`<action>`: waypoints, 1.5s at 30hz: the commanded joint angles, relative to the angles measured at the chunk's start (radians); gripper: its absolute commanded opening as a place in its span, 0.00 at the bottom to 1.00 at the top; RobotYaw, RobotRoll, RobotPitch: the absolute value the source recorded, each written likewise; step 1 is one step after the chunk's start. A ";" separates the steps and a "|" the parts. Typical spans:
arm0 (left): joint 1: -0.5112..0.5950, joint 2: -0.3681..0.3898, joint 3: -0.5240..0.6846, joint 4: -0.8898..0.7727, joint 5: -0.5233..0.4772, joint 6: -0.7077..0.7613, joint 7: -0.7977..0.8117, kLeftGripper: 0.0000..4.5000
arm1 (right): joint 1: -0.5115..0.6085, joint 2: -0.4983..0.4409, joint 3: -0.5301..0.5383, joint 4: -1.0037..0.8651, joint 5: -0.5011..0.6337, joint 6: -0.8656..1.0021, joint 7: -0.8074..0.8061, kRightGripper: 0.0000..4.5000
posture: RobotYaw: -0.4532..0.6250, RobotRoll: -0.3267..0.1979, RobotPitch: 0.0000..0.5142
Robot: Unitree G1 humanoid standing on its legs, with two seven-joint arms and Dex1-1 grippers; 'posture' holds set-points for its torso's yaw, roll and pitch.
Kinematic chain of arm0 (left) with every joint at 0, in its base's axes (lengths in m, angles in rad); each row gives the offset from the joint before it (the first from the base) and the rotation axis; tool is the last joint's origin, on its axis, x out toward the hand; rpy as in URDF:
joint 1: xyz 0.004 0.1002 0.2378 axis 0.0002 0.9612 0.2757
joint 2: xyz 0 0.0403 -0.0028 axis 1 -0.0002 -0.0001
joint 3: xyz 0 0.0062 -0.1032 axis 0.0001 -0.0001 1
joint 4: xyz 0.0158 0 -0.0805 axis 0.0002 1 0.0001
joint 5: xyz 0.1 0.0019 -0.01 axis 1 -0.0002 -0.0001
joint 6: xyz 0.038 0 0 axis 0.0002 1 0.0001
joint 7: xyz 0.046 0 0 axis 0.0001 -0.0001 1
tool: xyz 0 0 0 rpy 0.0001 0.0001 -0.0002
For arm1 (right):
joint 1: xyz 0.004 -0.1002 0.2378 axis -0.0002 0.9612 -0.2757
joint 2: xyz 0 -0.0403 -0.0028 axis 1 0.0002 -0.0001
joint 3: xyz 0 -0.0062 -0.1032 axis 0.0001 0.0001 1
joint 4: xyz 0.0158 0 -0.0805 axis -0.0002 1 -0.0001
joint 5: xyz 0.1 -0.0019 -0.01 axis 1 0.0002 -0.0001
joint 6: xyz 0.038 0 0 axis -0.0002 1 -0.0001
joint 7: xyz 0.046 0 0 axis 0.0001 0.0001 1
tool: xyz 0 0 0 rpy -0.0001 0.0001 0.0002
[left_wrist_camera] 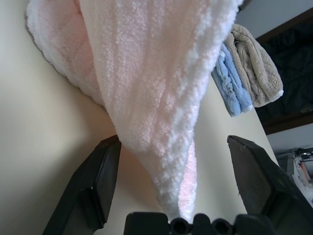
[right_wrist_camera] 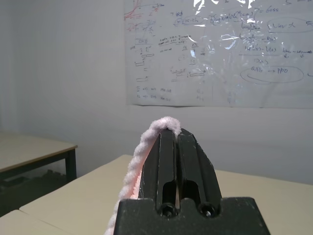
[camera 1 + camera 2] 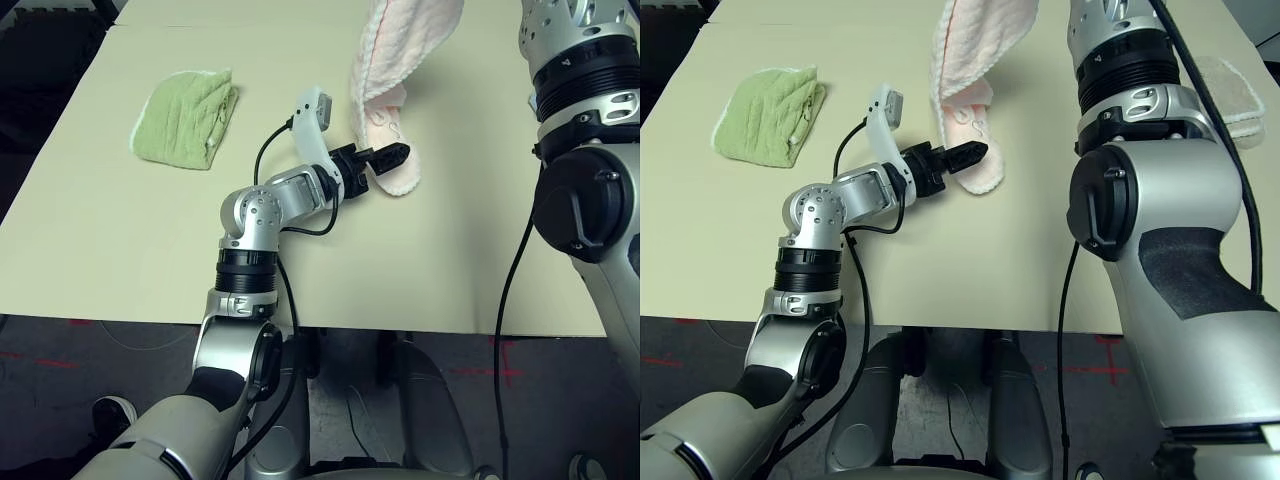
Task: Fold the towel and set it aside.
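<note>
The left gripper (image 3: 378,166) sits nearest the head camera, low over the surface (image 3: 120,250), its fingers (image 1: 93,186) spread wide and holding nothing. The lower end of the towel (image 3: 385,120) hangs between them and rests on the surface just beyond. To the right, the right gripper (image 2: 177,147) is raised high, its fingers pressed fully together on the towel's top edge, so the cloth hangs from it as a long drape.

Handling: the towel appears light, soft and limp. It will sag and twist, and offers no stiffness. Thick terry should grip well. The stitched edge or a bottom corner is the likely best hold for the left gripper.

View differences, left to right: the head views show a green folded towel (image 3: 185,115) far left on the surface. The left wrist view shows blue and beige folded towels (image 1: 247,73) beyond the drape. The right wrist view shows a whiteboard (image 2: 220,49) on the wall.
</note>
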 commanded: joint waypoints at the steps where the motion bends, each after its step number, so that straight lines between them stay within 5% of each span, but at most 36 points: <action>1: 0.013 -0.005 -0.003 -0.019 -0.006 0.028 -0.014 0.99 | -0.013 -0.008 -0.002 -0.007 -0.003 -0.013 0.002 0.00 | 0.48 0.62 0.70; 15: 0.037 0.010 -0.011 -0.068 -0.003 0.076 -0.043 0.99 | -0.010 -0.010 -0.004 -0.006 -0.003 -0.015 0.002 0.00 | 0.48 0.62 0.69; 19: 0.036 -0.005 0.001 -0.074 -0.010 0.074 -0.036 0.78 | -0.009 -0.010 -0.004 -0.008 -0.002 -0.014 0.002 0.00 | 0.48 0.62 0.69; 28: 0.028 -0.012 0.014 -0.079 -0.016 0.085 -0.038 0.04 | -0.009 -0.011 -0.003 -0.010 -0.003 -0.014 0.001 0.00 | 0.48 0.62 0.69; 33: 0.026 -0.006 0.013 -0.085 -0.021 0.102 -0.047 0.02 | -0.007 -0.012 -0.003 -0.009 -0.004 -0.015 0.001 0.00 | 0.48 0.62 0.69; 38: 0.036 0.096 0.013 -0.091 -0.006 0.125 -0.093 0.02 | -0.001 -0.040 -0.006 0.002 -0.014 -0.019 -0.004 0.00 | 0.48 0.62 0.69; 45: -0.006 0.376 0.008 -0.001 0.097 0.030 -0.213 0.02 | 0.040 -0.154 -0.003 0.040 -0.057 -0.040 -0.030 0.00 | 0.48 0.62 0.69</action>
